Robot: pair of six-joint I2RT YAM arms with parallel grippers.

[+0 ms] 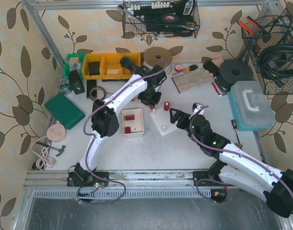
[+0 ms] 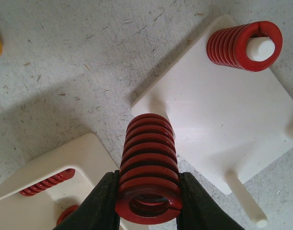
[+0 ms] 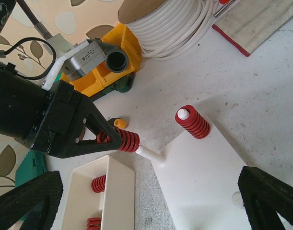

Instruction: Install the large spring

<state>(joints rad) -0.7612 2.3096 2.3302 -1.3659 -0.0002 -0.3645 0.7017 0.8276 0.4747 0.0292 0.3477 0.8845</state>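
The left claw [image 2: 148, 203] clamps the large spring [image 2: 148, 163] at the corner peg [image 3: 148, 152] of the white plate [image 2: 223, 110], mid-worktop [image 2: 64, 57]; the right claw [image 3: 148, 199] gapes empty over its right edge.

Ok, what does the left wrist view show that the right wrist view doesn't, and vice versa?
Left wrist only: the hollow end of the large spring clamped in the left end effector. Right wrist only: the white peg just ahead of that spring, the yellow bins, a spool of white cord and the open right end effector. Both: the white plate, its seated spring and the tray of spare springs.
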